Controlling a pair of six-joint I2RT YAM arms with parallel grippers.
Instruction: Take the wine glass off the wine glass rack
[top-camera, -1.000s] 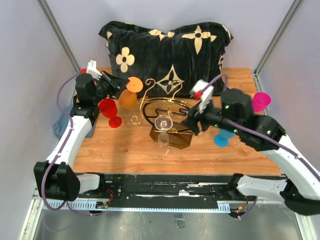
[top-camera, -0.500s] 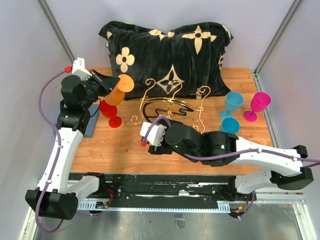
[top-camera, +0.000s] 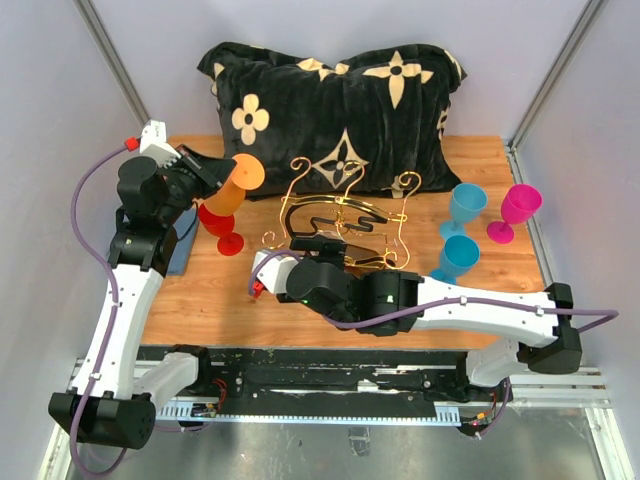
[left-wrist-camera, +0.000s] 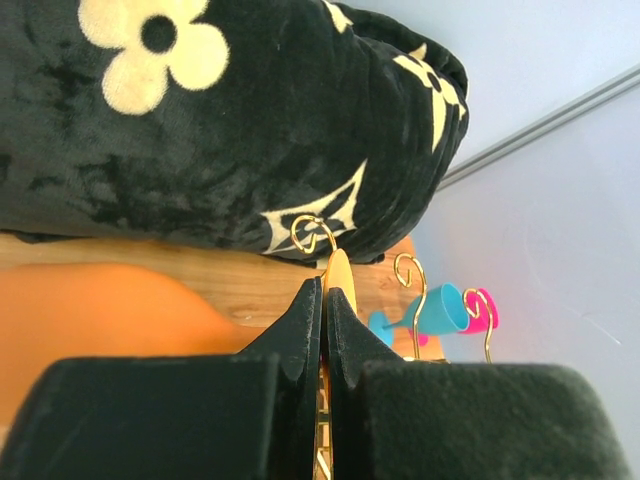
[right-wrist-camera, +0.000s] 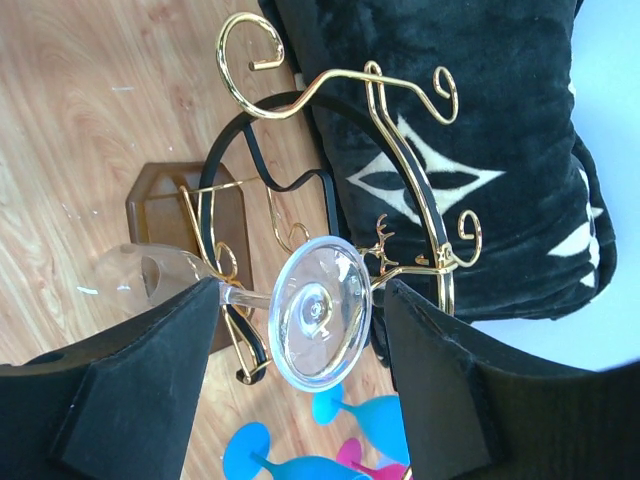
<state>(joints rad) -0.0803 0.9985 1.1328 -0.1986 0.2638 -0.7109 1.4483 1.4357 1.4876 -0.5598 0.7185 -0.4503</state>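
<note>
Two black padded fingers (right-wrist-camera: 130, 380) of the right gripper (right-wrist-camera: 300, 300) stand apart, one on each side of the round foot of the wine glass (right-wrist-camera: 322, 312). A gap shows on both sides, so nothing is gripped yet. The clear glass hangs upside down in the wine glass rack (right-wrist-camera: 300, 110). Its foot faces the wrist camera, and its stem runs back past a gold wire to the bowl, over the brown base (right-wrist-camera: 165, 215). How the stem is seated in the rails I cannot tell. The rack stands about mid-table (top-camera: 480, 290), in front of the pillow (top-camera: 340, 95) along the far edge.

The step in hand looks like closing on the glass. A hold across the thin rim of the foot would probably slip, so the fingers would do better to pass the foot and close gently on the stem just behind it. Clear glass is likely slick and brittle, so a hard squeeze is a risk. The glass should then be drawn out along the line of the rails toward the near edge. Lifted straight up, the foot may catch a gold scroll and drag or tip the light stand.

The left gripper (top-camera: 205, 165) is clamped on a thin edge of an orange glass (top-camera: 240, 178), held in the air near the far left corner above a red glass (top-camera: 218, 222), well apart from the rack. Two blue glasses (top-camera: 466, 205) and a pink glass (top-camera: 518, 208) stand near the right edge, clear of the way out.
</note>
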